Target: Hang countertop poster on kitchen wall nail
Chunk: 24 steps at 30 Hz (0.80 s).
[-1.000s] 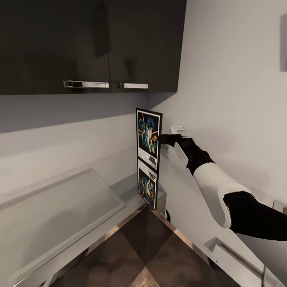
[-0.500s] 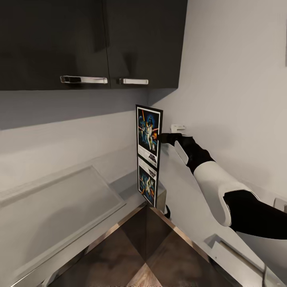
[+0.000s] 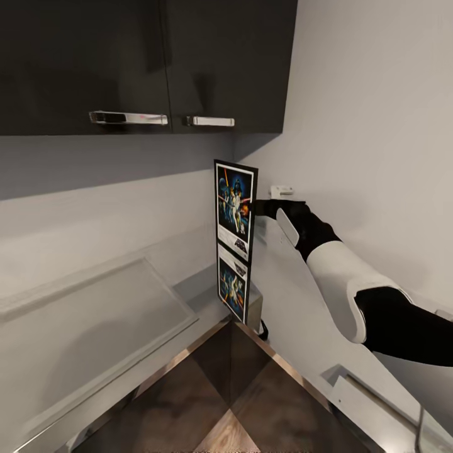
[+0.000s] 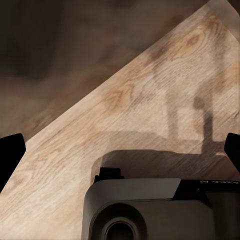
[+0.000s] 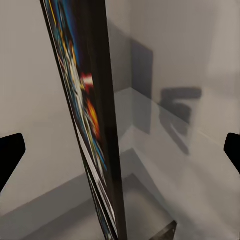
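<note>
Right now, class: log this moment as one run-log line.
phase: carry | right gripper: at poster edge, grip state unclear | poster: upright, above countertop corner | left gripper: open, idle

One poster [image 3: 234, 211], two cabinet handles [image 3: 128, 117], two cabinet doors [image 3: 82, 63], one countertop [image 3: 94, 327].

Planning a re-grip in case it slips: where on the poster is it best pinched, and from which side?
Pinch the poster at its thin right edge, coming from the right-hand wall side, as the right gripper does: it stands upright and edge-on, so probably only the rim fits between the fingers.
</note>
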Available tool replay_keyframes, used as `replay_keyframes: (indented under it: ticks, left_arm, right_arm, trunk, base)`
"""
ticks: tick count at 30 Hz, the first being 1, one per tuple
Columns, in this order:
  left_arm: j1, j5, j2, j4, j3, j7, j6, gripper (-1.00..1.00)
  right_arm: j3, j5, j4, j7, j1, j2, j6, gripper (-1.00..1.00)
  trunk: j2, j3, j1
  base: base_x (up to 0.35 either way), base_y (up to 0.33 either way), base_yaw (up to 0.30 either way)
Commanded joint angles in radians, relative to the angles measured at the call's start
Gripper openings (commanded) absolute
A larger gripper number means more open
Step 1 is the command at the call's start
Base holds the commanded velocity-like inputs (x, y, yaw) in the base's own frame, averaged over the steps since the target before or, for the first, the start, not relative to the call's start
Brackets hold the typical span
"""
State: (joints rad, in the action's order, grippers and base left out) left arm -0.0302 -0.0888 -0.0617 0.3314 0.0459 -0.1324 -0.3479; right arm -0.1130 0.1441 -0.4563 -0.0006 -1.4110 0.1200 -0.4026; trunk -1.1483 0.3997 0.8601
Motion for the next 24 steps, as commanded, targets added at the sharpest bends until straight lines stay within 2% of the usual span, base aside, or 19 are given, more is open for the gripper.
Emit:
replay_keyframes:
  ticks: [1, 14, 24]
  left_arm:
    - [-0.001, -0.009, 0.0, 0.002, 0.005, -0.01, 0.001, 1.0]
    - [-0.001, -0.009, 0.0, 0.002, 0.005, -0.01, 0.001, 1.0]
    - [-0.001, -0.009, 0.0, 0.002, 0.005, -0.01, 0.001, 1.0]
  right_arm:
    - [-0.005, 0.01, -0.001, -0.002, -0.001, -0.001, -0.004, 1.0]
    - [-0.005, 0.011, -0.004, -0.002, -0.025, 0.011, -0.005, 1.0]
    - [-0.005, 0.055, -0.013, -0.002, -0.035, 0.013, -0.005, 1.0]
  trunk:
    - [-0.001, 0.003, 0.0]
    - [-0.001, 0.024, 0.0]
    - [-0.001, 0.04, 0.0]
  base:
    - [0.0, 0.0, 0.0]
    - [0.0, 0.0, 0.0]
    - [0.0, 0.0, 0.0]
